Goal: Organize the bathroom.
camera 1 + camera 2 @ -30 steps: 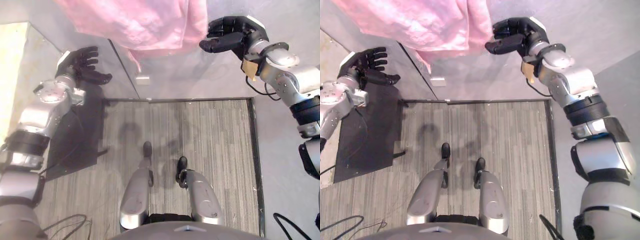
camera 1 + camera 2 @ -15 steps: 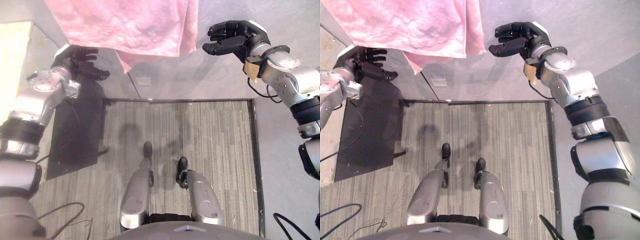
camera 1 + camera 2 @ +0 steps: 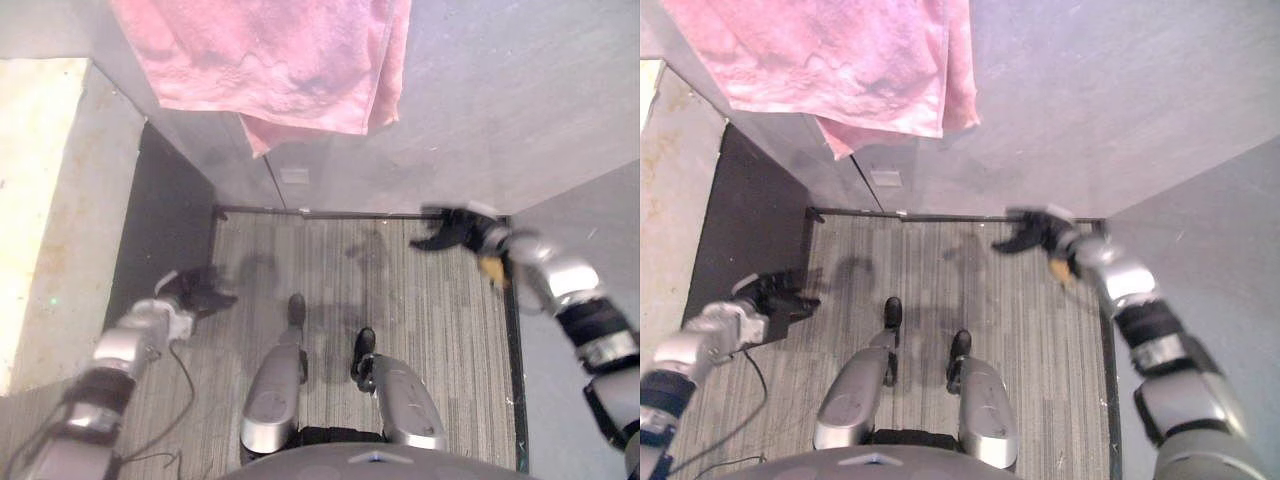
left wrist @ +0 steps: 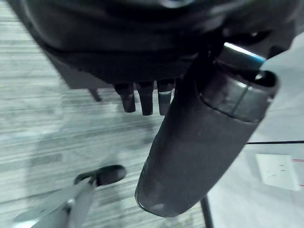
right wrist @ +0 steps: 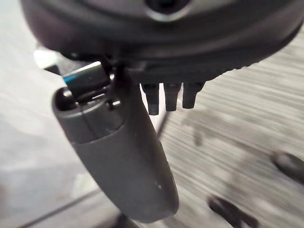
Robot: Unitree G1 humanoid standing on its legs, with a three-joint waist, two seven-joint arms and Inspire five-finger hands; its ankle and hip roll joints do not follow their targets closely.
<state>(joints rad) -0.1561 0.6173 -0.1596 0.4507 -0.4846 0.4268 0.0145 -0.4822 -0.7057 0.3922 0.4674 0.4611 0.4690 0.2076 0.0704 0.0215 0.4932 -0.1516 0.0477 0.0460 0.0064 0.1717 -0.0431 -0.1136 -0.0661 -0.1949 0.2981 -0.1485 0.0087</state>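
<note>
With the pink towel [image 3: 270, 60] hanging flat on the wall at twelve o'clock, the hanging step looks done: the left hand [image 3: 190, 292] at eight o'clock and right hand [image 3: 455, 228] at three hang empty with relaxed fingers, so next comes drawing both arms back down to the sides.

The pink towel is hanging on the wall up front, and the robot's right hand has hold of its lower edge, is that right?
Not quite. The pink towel does hang up front, but the right hand holds nothing: in the left eye view it is low over the striped floor, well apart from the towel. The left hand is low too.
</note>
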